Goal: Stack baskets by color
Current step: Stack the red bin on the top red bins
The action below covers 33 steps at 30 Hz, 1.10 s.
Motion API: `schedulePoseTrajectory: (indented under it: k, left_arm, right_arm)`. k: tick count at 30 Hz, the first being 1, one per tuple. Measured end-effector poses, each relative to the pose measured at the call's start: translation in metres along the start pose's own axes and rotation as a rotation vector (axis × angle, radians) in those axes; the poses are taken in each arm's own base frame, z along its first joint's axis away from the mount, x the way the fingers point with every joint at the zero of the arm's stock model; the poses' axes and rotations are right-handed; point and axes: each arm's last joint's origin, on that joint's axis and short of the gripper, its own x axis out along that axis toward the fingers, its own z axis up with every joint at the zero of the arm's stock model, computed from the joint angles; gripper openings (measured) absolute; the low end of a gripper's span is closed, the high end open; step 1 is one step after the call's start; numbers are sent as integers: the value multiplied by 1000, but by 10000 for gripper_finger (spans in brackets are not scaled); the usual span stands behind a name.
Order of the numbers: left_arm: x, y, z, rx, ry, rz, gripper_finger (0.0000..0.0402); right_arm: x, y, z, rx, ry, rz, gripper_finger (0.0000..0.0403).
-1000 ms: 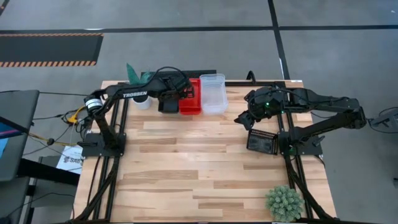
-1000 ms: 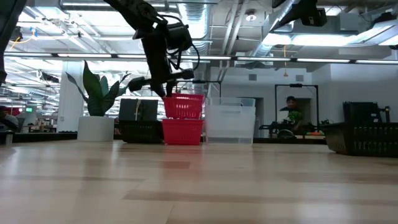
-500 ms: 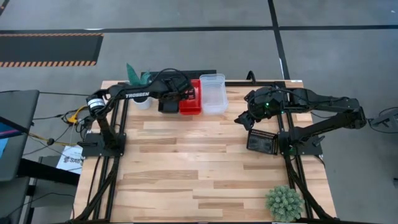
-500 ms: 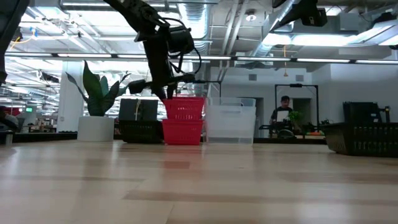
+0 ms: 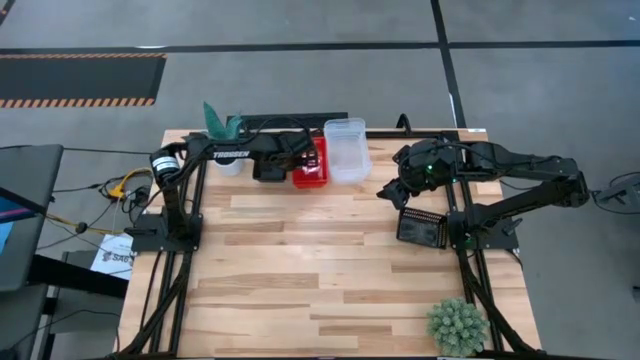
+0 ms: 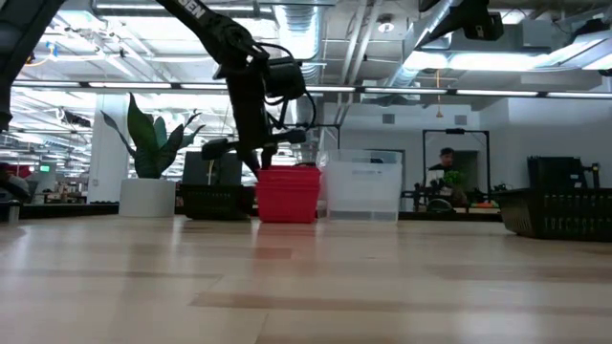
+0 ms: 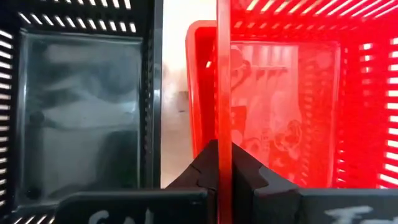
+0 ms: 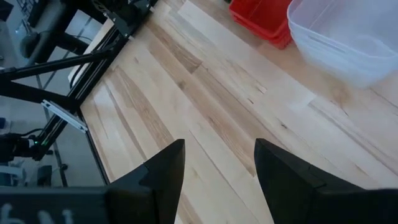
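A red basket (image 5: 312, 165) sits nested in another red one (image 7: 196, 93) at the table's far edge, between a stack of black baskets (image 5: 268, 166) and a stack of clear baskets (image 5: 345, 150). My left gripper (image 7: 222, 149) is shut on the upper red basket's wall and comes down from above (image 6: 258, 162). My right gripper (image 8: 219, 155) hangs open high over the table's right part (image 5: 385, 190), holding nothing. A single black basket (image 5: 420, 228) stands on the table below the right arm. My left gripper pinches the upper red basket's long side wall (image 7: 222, 93), the one next to the black baskets, with one finger inside the basket and one outside. The fingers point steeply down from above. The basket stands upright, sunk inside the red basket beneath it.
A leafy plant in a white pot (image 5: 222, 128) stands at the far left, next to the black stack. A round spiky plant (image 5: 457, 325) sits at the near right edge. Bare wooden table (image 5: 320, 260) lies between the arms.
My left gripper has gone down, still shut on the red basket. The basket, which hung with its upper half above the lower red basket, has sunk into it, and the red stack now stands lower. My right arm has kept still.
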Motion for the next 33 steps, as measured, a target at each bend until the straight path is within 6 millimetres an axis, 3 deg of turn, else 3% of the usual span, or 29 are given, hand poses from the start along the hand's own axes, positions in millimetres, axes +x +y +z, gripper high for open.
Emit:
schedulePoseTrajectory:
  k: [6, 15, 22, 28, 33]
  left_arm:
    - [-2, -3, 1, 13, 26, -35, 23]
    - [-3, -5, -1, 52, 93, -76, 163]
    - [-21, -14, 12, 95, 63, -95, 245]
    - [-31, -19, 18, 98, 44, -95, 269]
    - [-40, -24, 23, 138, 42, -121, 270]
  right_arm:
    - [0, -1, -1, 1, 13, -14, 214]
    - [18, -16, -12, 45, 167, -250, 214]
    - [53, -23, -30, 8, 379, -532, 214]
    - [85, -22, -41, 17, 465, -636, 214]
    - [104, -36, -62, 70, 519, -747, 214]
